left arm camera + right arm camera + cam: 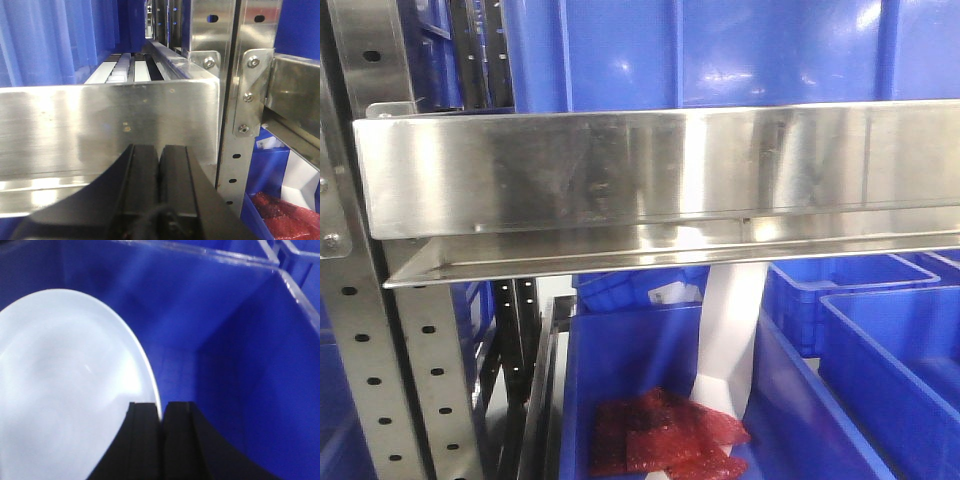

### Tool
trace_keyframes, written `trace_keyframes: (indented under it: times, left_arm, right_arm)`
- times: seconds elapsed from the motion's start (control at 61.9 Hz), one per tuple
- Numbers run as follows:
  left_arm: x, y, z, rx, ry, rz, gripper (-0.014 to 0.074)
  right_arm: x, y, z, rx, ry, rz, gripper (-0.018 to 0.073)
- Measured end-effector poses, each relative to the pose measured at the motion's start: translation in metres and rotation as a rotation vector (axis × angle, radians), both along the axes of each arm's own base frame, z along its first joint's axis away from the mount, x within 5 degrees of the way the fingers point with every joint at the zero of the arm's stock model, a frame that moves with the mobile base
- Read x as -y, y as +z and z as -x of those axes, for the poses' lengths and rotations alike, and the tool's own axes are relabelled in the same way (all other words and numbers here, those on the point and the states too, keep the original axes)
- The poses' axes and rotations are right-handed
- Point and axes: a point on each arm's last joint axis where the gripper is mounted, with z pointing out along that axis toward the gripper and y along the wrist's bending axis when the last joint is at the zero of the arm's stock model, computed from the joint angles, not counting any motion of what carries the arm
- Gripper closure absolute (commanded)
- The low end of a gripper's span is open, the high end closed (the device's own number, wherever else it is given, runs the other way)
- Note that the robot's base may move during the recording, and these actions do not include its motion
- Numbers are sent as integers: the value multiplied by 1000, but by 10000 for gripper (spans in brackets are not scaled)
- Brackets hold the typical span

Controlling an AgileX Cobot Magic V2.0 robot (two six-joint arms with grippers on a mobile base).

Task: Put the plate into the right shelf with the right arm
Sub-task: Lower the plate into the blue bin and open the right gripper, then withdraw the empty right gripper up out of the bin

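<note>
Plate point(65, 390) rim pinched btwn right jaws, in bin point(240, 340).

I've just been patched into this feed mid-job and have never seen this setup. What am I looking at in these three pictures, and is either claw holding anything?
This is a two-armed robot on a rolling base, parked close to a steel shelf loaded with blue bins.

The front view looks straight at the shelf's shiny front lip. Below it sits a blue bin holding red packets.

The left wrist view looks along the left gripper: its two black fingers are pressed together with nothing between them, close to the shelf's metal lip.

The right wrist view looks along the right gripper into a blue bin. Its fingers pinch the rim of a white plate, which is being held inside the bin. Whether the plate already rests on the bin floor cannot be told from here.
</note>
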Motion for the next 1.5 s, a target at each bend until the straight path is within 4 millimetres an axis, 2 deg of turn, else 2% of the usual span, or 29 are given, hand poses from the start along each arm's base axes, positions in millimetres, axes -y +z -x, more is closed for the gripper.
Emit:
trace_keyframes:
  times: [0.048, 0.145, 0.242, 0.388, 0.485, 0.63, 0.743, 0.856, 1.034, 1.244, 1.341, 1.502]
  left_arm:
    - [0, 0, 0, 0, 0, 0, 643]
    - [0, 0, 0, 0, 0, 0, 643]
    - [0, 0, 0, 0, 0, 0, 643]
    - [0, 0, 0, 0, 0, 0, 643]
    - [0, 0, 0, 0, 0, 0, 643]
    - [0, 0, 0, 0, 0, 0, 643]
    - [0, 0, 0, 0, 0, 0, 643]
    - [0, 0, 0, 0, 0, 0, 643]
    - [0, 0, 0, 0, 0, 0, 643]
    - [0, 0, 0, 0, 0, 0, 643]
    - [0, 0, 0, 0, 0, 0, 643]
    - [0, 0, 0, 0, 0, 0, 643]
  right_arm:
    - [0, -1, 0, -11, -3, 4, 329]
    - [1, -2, 0, -19, -6, 8, 110]
    - [1, 0, 1, -27, -12, 11, -39]
    - [4, 9, 6, -23, -20, 9, -60]
    - [9, 25, 17, 9, -22, -5, -13]
    - [20, 58, 45, 71, -26, -51, 193]
    - [33, 83, 79, 114, -27, -94, 391]
    - [49, 96, 118, 157, -24, -121, 516]
    - [73, 82, 179, 198, -13, -137, 510]
    - [97, 39, 244, 254, 9, -157, 510]
    - [107, 14, 269, 271, 14, -162, 510]
    - [123, -17, 308, 328, 18, -185, 510]
